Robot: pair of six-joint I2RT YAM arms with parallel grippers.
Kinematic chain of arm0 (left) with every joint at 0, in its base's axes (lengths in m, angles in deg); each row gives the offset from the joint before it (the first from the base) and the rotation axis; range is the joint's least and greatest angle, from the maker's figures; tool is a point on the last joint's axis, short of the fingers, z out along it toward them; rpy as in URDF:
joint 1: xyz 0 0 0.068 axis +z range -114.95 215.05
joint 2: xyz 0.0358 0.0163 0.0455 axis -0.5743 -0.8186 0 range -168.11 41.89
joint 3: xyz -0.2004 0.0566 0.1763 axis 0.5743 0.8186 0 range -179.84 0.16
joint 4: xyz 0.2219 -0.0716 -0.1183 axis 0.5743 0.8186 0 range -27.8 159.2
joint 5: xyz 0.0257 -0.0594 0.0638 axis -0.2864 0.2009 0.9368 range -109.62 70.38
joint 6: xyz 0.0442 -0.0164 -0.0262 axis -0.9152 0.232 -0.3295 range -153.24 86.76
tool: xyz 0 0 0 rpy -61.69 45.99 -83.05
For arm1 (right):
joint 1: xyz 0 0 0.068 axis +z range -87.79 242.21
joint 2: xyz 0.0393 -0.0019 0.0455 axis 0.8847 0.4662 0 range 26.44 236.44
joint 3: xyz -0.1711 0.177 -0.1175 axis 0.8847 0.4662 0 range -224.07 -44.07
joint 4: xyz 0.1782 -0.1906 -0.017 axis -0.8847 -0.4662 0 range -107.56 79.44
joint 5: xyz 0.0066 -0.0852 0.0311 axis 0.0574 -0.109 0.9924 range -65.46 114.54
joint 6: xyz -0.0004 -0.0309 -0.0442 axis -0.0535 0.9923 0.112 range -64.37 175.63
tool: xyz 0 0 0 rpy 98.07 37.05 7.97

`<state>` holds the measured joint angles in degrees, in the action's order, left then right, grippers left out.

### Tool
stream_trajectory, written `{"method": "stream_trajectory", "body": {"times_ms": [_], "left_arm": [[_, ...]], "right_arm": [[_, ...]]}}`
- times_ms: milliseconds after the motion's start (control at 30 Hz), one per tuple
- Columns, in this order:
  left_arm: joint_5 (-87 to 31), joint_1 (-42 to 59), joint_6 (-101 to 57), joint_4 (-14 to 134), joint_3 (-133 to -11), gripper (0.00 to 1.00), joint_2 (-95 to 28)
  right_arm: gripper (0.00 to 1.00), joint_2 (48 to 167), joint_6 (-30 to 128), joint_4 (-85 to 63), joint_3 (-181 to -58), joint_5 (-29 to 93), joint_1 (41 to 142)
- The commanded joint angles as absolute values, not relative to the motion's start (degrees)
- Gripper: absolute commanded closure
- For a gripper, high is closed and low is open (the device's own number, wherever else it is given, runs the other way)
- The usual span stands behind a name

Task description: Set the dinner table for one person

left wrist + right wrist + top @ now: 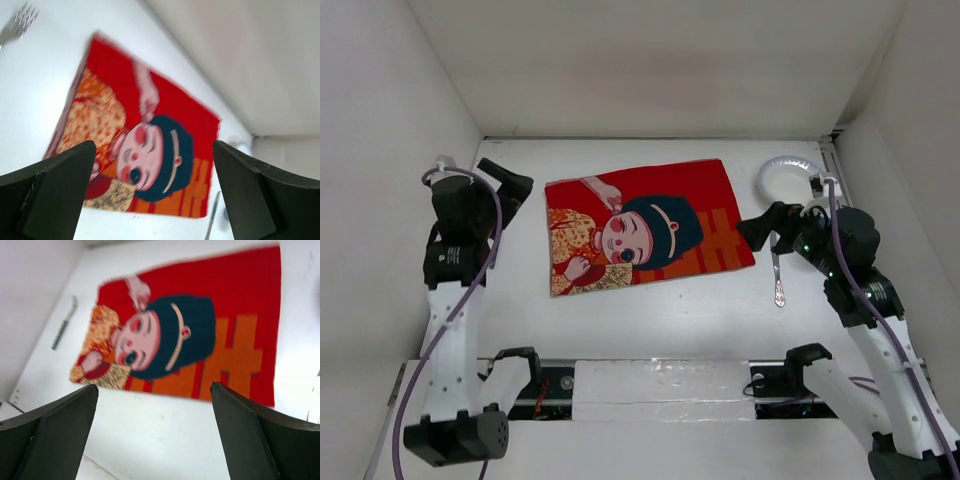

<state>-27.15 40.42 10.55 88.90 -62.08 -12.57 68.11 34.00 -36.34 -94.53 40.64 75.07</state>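
**Both grippers empty above a partly laid table**

From above, the dinner table [670, 315] is seen as the white surface under everything. It is judged rigid, heavy and fixed, so it is to be laid upon rather than gripped. A red cloth placemat [650, 225] lies at its centre, with a knife [778, 285] just to the right and a white plate [780, 168] partly hidden near the far right corner. The mat is flanked by the left gripper [510, 180] and right gripper [758, 228].

In the left wrist view the fingers are spread wide with nothing held, and a fork [17, 22] is shown lying apart from the mat.

In the right wrist view the fingers are likewise parted and empty.
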Motion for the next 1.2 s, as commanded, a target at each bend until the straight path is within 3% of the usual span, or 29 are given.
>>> {"method": "stream_trajectory", "body": {"times_ms": [0,200,333,533,733,900,1167], "left_arm": [[-24.1,40.5,8.3,90.3,-70.8,0.0,-8.3],[-42.8,40.5,11.2,78.5,-63.6,0.0,-17.2],[-46.7,39.8,11.2,75.7,-60.7,0.0,-27.7],[-30.3,29.7,10.0,83.3,-65.3,0.0,-40.5],[-23.8,29.0,13.3,86.8,-68.2,0.0,-53.4],[-20.8,29.0,14.0,89.4,-72.3,0.0,-62.9],[-17.8,27.2,14.0,95.9,-83.9,0.0,-77.6]], "right_arm": [[0.0,70.7,35.0,-34.8,-100.7,36.6,77.2],[0.0,86.5,36.8,-32.8,-106.7,30.6,80.4],[0.0,99.7,39.5,-35.0,-115.9,27.8,80.4],[0.0,120.4,42.6,-42.1,-132.3,24.0,81.5],[0.0,137.6,43.7,-51.9,-145.4,24.9,83.9],[0.0,143.2,42.9,-50.8,-142.5,22.7,85.1],[0.0,138.1,40.6,-43.2,-128.4,27.9,81.0]]}}
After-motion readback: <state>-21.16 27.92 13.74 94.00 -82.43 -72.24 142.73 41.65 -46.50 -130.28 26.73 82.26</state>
